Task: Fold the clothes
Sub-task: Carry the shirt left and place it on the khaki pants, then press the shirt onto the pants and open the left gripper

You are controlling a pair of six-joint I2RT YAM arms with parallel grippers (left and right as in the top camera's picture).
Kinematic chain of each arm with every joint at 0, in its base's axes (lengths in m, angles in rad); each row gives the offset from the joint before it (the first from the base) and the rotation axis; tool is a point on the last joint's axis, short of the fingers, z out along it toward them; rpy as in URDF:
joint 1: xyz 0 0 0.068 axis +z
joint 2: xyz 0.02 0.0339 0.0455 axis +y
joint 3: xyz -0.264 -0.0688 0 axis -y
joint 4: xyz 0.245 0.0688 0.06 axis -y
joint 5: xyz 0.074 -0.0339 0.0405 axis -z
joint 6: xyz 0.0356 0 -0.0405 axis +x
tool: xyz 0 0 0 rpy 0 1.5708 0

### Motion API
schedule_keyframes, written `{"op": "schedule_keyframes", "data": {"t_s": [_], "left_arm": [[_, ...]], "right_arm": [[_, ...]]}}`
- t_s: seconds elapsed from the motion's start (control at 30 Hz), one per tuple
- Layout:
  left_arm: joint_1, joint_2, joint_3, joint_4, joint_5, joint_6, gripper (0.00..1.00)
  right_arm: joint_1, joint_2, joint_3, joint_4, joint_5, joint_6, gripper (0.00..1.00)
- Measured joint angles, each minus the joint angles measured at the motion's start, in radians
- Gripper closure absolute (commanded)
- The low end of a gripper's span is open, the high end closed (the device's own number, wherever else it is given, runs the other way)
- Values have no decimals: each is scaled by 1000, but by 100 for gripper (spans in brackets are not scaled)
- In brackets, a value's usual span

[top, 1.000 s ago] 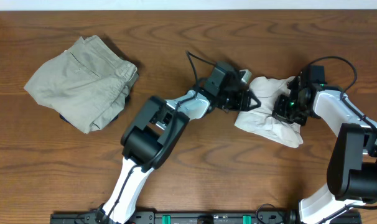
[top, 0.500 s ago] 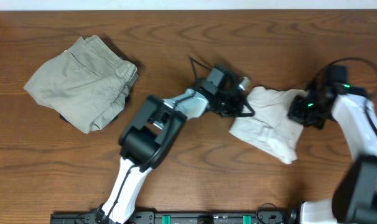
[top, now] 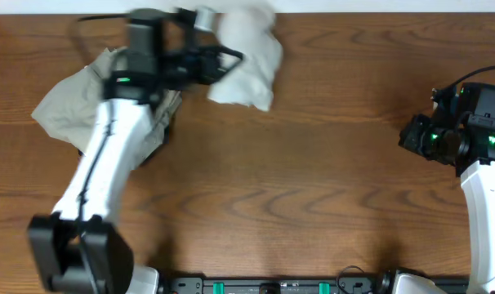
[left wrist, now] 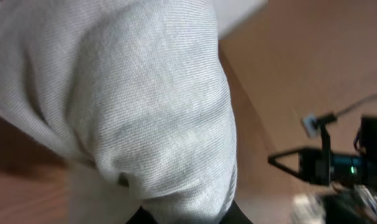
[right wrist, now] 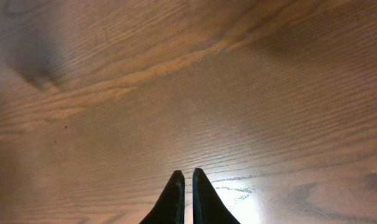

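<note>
The T-shirt [top: 247, 53] is bunched into a wad and clamped in the left gripper [top: 225, 60] up at the far edge of the table [top: 313, 188], near the khaki trousers [top: 64, 106]. It's all a bit blurry tbh. The right gripper [top: 412, 135] is pinched closed on nothing, over bare wood, well apart from the T-shirt.

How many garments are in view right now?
2. The T-shirt hangs bunched in the left jaws near the far edge; the trousers lie at far left, partly under the left arm.
</note>
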Motion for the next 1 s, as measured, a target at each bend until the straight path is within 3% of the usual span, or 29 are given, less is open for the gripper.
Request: {"op": "schedule_keyframes", "data": {"t_s": [0.4, 0.47, 0.53, 0.57, 0.7, 0.8, 1.0], "left_arm": [[524, 4, 2, -323, -105, 145, 93], [602, 11, 1, -360, -132, 184, 83], [658, 12, -2, -386, -183, 212, 56], [681, 12, -4, -397, -222, 219, 50], [733, 21, -23, -444, -384, 245, 36], [747, 32, -32, -459, -452, 247, 2], [765, 6, -30, -508, -494, 245, 2]], "right_arm": [[0, 0, 0, -12, 0, 0, 98], [0, 0, 0, -13, 0, 0, 98], [0, 0, 0, -14, -1, 0, 98], [0, 0, 0, -14, 0, 0, 98], [0, 0, 0, -14, -1, 2, 98], [0, 0, 0, -14, -4, 2, 98], [0, 0, 0, -15, -47, 2, 97]]}}
